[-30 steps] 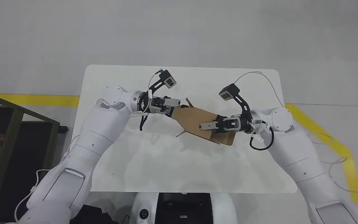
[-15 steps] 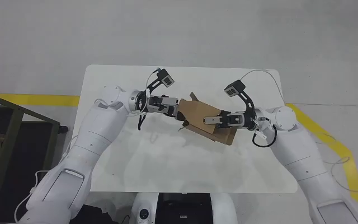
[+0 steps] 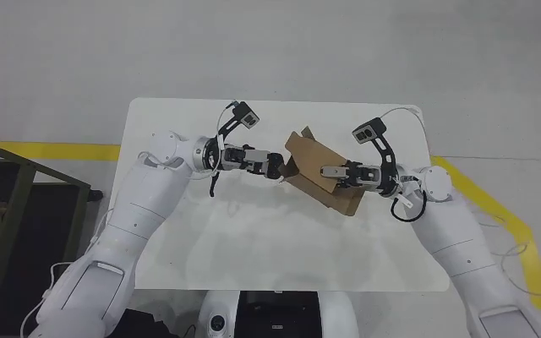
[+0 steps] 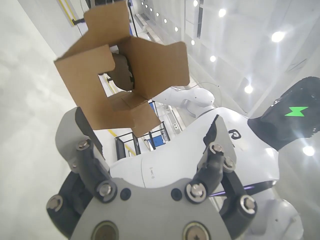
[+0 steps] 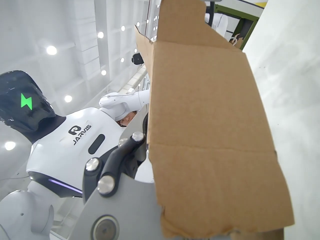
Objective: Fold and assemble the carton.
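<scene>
The brown carton [image 3: 314, 163] hangs over the middle of the white table [image 3: 211, 245], partly opened into a tube with loose flaps. My right gripper [image 3: 331, 172] is shut on one of its side walls. One finger [image 5: 140, 138] shows beside that wide wall of the carton [image 5: 207, 131]; the other is hidden behind it. My left gripper [image 3: 275, 166] sits at the carton's open end. Its fingers [image 4: 217, 136] are spread wide, and the carton [image 4: 155, 68] with its end flaps stands just ahead of them.
A white cable [image 3: 397, 114] loops over the table's far right corner. A dark green rack [image 3: 17, 194] stands on the floor to the left, beside yellow floor tape [image 3: 59, 150]. Bare table surface lies near and far of the arms.
The carton has swung up and to the right and opened from nearly flat into a tube. The right arm drew back to the right; the left gripper barely moved.
</scene>
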Controlling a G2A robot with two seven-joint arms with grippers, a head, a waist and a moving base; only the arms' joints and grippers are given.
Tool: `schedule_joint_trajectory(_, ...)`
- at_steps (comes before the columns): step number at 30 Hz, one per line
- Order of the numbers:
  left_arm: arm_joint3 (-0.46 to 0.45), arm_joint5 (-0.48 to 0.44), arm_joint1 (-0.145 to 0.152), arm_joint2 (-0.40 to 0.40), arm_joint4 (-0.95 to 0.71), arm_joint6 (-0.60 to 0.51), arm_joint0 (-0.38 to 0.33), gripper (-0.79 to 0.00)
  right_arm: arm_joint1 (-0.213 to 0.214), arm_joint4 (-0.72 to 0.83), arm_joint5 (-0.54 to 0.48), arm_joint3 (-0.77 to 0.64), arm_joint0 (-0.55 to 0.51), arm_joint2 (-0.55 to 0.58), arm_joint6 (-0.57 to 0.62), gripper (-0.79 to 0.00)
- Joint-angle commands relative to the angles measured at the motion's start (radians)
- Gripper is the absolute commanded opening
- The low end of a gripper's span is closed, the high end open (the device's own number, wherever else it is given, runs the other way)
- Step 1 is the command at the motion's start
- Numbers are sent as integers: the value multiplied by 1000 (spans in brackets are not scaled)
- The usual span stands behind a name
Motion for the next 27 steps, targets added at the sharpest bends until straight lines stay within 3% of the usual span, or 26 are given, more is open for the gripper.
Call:
schedule_joint_trajectory(1, -31, -18, 7, -12, 30, 18, 6, 0, -2, 14, 21, 13, 1, -1, 21, -785)
schedule_joint_trajectory(5, -103, -56, 25, -28, 97, 56, 29, 0, -6, 52, 79, 55, 14, -2, 79, -785)
schedule_joint_trajectory(10, -109, -60, 26, -29, 103, 60, 31, 0, -10, 55, 146, 103, 58, 0, 146, -785)
schedule_joint_trajectory(27, -109, -60, 26, -29, 103, 60, 31, 0, -9, 16, 147, 105, 69, 3, 129, -785)
